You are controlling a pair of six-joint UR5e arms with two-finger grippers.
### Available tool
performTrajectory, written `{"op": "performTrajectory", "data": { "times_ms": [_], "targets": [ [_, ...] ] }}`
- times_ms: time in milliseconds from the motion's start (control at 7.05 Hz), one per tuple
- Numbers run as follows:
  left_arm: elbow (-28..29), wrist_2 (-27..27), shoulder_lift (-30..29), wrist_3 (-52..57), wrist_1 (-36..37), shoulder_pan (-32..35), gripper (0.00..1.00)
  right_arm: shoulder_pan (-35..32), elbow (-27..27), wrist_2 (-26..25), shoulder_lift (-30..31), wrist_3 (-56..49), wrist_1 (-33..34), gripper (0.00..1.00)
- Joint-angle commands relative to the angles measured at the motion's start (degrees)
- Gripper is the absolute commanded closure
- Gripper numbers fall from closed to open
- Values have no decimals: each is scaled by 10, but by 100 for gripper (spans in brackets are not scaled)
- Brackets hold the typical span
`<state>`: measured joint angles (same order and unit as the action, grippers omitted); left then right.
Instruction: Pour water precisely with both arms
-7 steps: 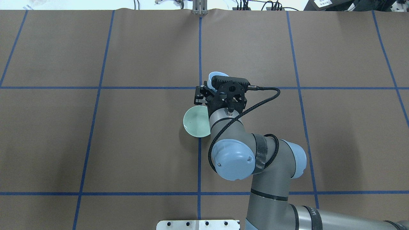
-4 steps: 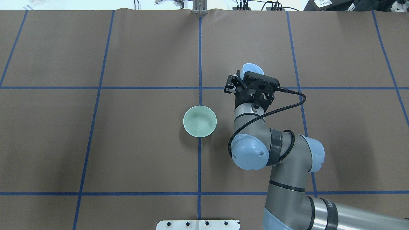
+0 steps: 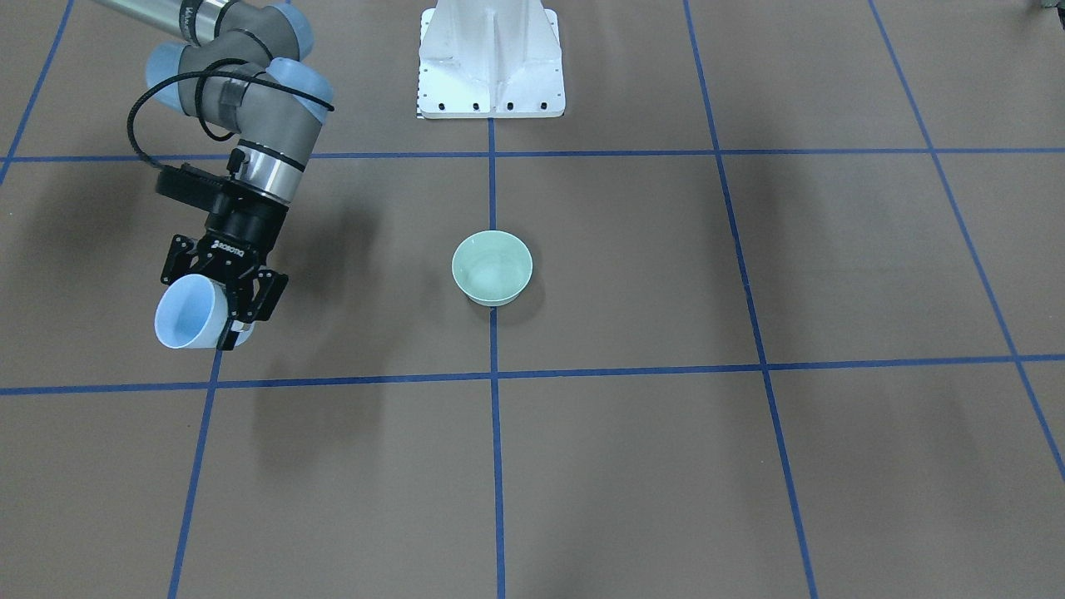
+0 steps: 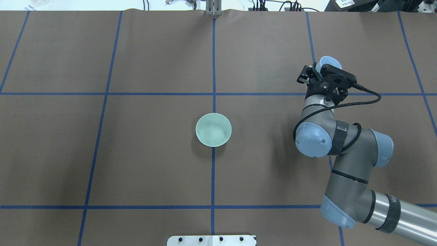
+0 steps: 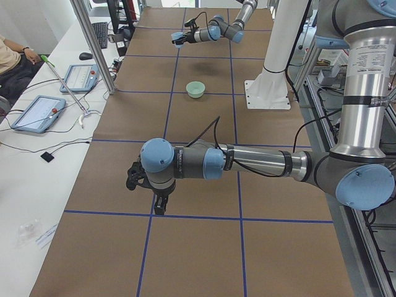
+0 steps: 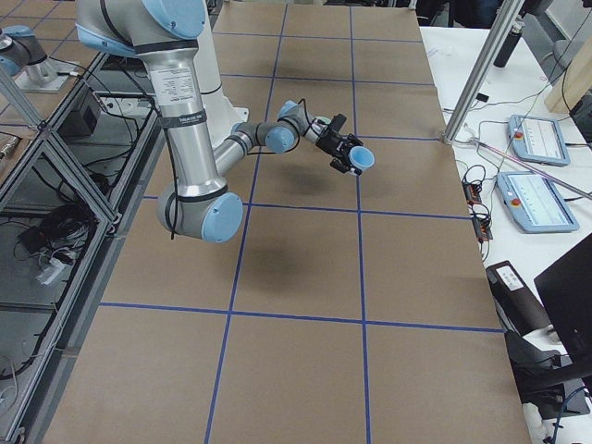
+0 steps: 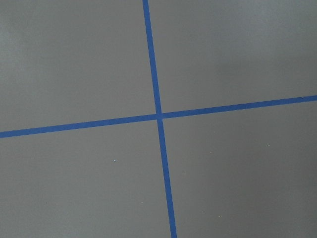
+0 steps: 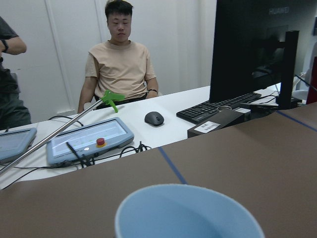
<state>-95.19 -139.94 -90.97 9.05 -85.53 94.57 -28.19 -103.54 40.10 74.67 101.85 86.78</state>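
My right gripper [image 3: 210,320] is shut on a light-blue cup [image 3: 187,314] and holds it tilted above the table, well off to the right of the bowl in the overhead view [image 4: 328,61]. The cup's rim fills the bottom of the right wrist view [image 8: 188,213]. A pale green bowl [image 4: 213,130] stands at the table's centre, also in the front view [image 3: 492,266]. No stream of water shows, and I cannot tell water in the bowl. My left gripper [image 5: 159,207] hangs high over bare table in the exterior left view only. I cannot tell whether it is open or shut.
The white pedestal [image 3: 491,58] stands at the robot's side of the table. Blue tape lines [image 7: 157,117] cross the brown cover. Beyond the far edge a seated person [image 8: 119,64], control tablets [image 8: 91,139] and a monitor [image 8: 247,49] show.
My right arm has swung away from the bowl to the right with the blue cup in its grip. The bowl, half covered before, now shows whole and has not moved.
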Motion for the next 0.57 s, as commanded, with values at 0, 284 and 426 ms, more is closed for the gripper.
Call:
{"op": "performTrajectory", "data": {
  "times_ms": [0, 284, 426],
  "targets": [
    [-3, 0, 0, 0, -1, 0, 0, -13, 4, 13, 66, 50, 1, 100],
    [-3, -1, 0, 0, -1, 0, 0, -10, 67, 10, 86, 79, 1, 100],
    [-4, -1, 0, 0, 0, 0, 0, -9, 104, 7, 81, 87, 1, 100]
  ]
}}
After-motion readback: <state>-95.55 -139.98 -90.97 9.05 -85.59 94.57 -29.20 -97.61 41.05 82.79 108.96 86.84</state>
